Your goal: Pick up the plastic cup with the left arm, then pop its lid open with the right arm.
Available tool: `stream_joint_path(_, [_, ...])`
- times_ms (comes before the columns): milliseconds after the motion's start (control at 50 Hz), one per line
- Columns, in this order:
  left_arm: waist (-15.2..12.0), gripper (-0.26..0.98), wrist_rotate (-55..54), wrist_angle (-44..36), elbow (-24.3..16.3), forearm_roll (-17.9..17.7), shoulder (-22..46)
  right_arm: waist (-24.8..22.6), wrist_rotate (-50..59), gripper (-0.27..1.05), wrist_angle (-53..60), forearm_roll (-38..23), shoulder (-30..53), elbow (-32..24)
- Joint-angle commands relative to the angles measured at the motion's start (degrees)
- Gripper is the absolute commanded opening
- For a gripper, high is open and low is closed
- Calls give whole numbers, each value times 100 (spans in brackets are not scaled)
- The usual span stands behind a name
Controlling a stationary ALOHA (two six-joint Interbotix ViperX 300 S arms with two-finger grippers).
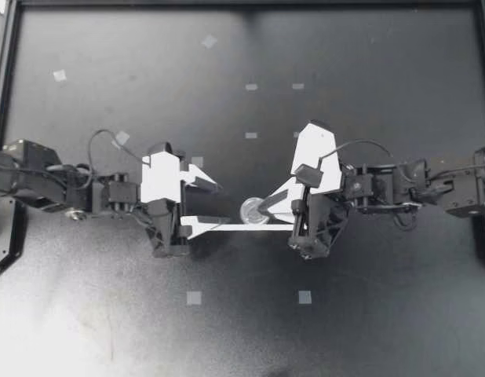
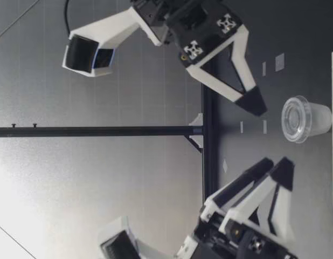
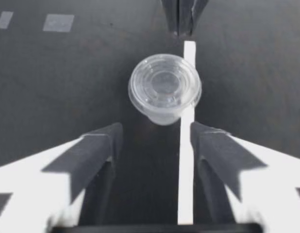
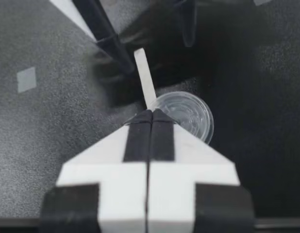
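Reach stage: left hand [image 1: 221, 204] spread before lidded cup [image 1: 249, 212]; right hand [image 1: 268, 206] pressed together, empty; grasping needs advance.

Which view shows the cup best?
Left wrist view: the cup sits unblocked ahead of the left tool, lid rings clear. Low view shows it upright, from the side. Top view and right wrist view have it partly hidden by the right tool.
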State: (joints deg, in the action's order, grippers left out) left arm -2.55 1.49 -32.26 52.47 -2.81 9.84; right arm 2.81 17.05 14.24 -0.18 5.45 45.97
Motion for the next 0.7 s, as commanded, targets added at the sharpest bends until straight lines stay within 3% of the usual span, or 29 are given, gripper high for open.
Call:
stream_joint_path(0, [-18, 63, 9, -44, -149, 9, -9, 35, 9, -6, 70, 9, 0, -132])
stream_joint_path(680, [35, 64, -167, 18, -422, 88, 404, 176, 141, -6, 176, 0, 211, -132])
